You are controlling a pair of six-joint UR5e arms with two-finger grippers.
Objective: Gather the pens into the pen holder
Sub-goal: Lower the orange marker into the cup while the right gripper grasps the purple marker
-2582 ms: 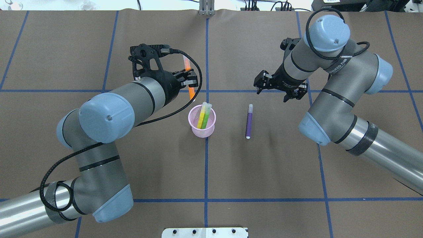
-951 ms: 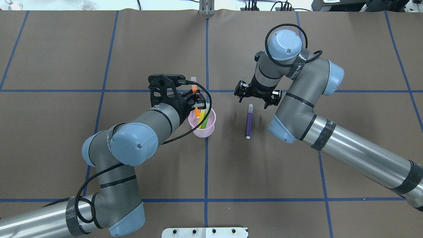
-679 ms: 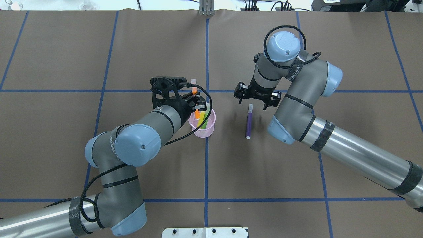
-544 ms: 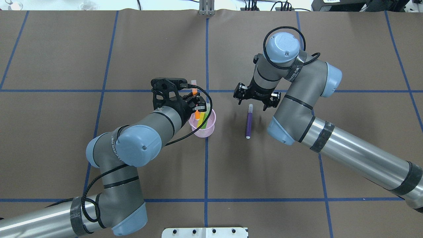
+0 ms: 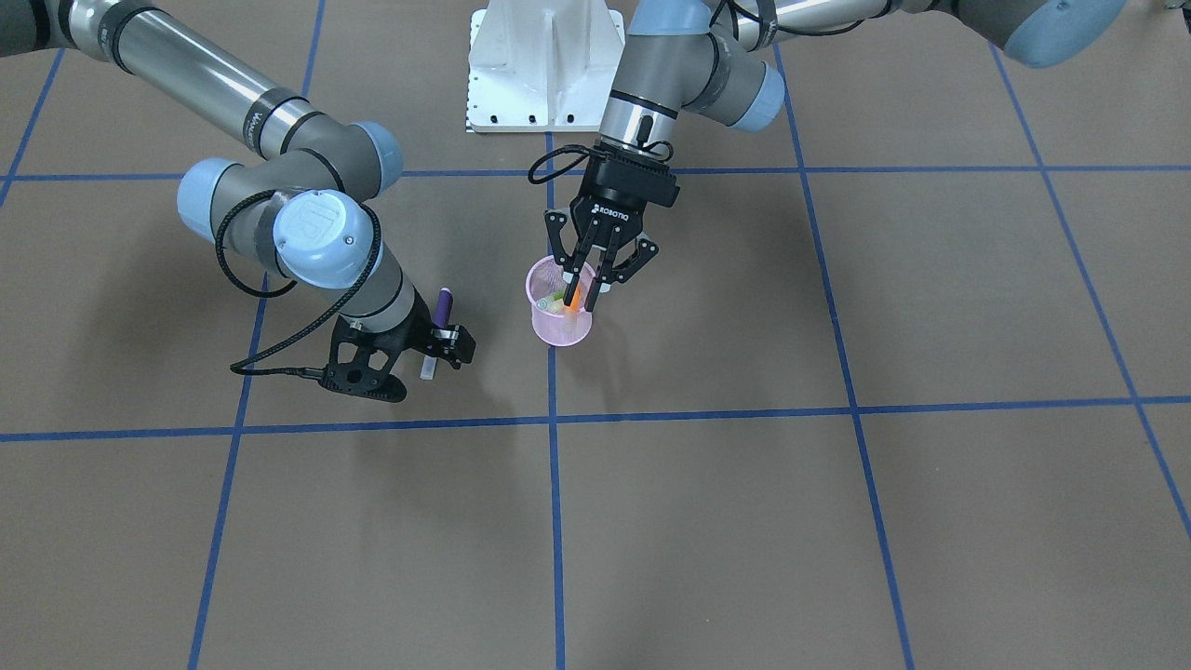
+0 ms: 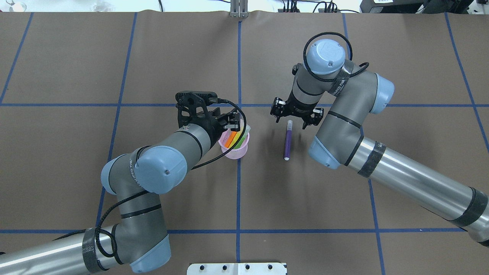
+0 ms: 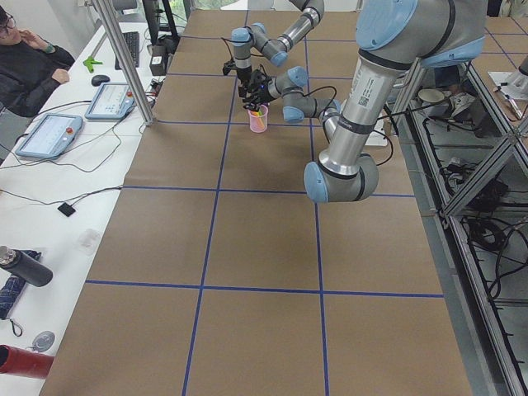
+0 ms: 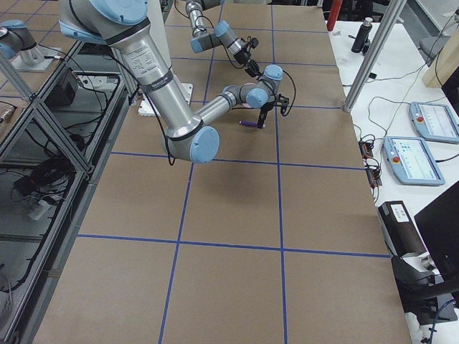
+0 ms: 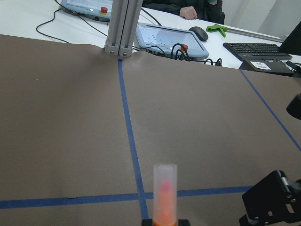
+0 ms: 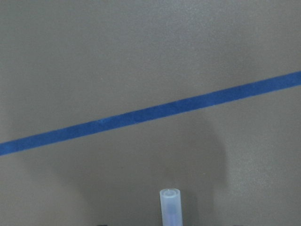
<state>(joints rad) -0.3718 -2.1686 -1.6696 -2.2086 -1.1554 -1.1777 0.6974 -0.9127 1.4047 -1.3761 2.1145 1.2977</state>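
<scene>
Pink pen holder (image 6: pixel 233 152) beneath left gripper (image 6: pixel 233 125), right gripper (image 6: pixel 294 116) straddling purple pen (image 6: pixel 287 141)

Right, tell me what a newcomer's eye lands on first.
The pink mesh pen holder in the middle of the brown mat, orange, yellow and green pens sticking out, with the left claw above it. Beside it, a purple pen lies on the mat, the right claw open over its capped end.

Orange pen (image 9: pixel 165 193) barrel below frame edge
</scene>
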